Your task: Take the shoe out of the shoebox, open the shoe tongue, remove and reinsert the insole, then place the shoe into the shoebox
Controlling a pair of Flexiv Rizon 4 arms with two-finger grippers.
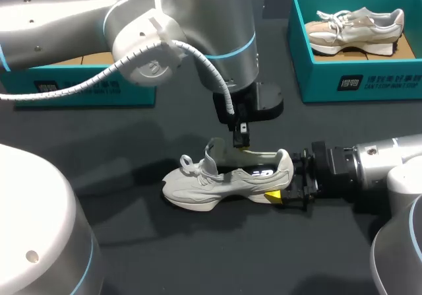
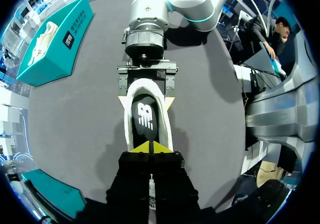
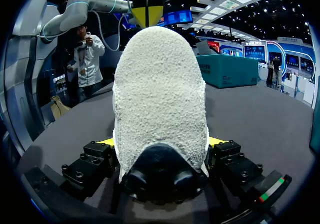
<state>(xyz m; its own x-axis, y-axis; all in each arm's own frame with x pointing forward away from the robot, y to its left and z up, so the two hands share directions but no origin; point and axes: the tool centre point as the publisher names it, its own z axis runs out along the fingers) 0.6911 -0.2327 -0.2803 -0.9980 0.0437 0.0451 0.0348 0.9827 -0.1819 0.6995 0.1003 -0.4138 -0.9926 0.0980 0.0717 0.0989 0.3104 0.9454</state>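
Observation:
A pale grey sneaker (image 1: 224,179) lies on the black table, toe pointing to the left. My right gripper (image 1: 285,181) comes in from the right and is shut on its heel, one yellow-tipped finger on each side. In the right wrist view the heel (image 3: 160,83) fills the space between the fingers of that gripper (image 3: 160,145). From above, my left gripper (image 1: 242,144) hangs with its tips shut at the shoe's opening. The left wrist view shows these tips (image 2: 151,145) pressed together over the black insole (image 2: 146,116). Whether they pinch anything I cannot tell.
A teal shoebox (image 1: 359,84) at the back right holds a second, beige sneaker (image 1: 356,30). Another teal box (image 1: 86,89) stands at the back left, partly hidden by my left arm. Bare black table lies in front of the shoe.

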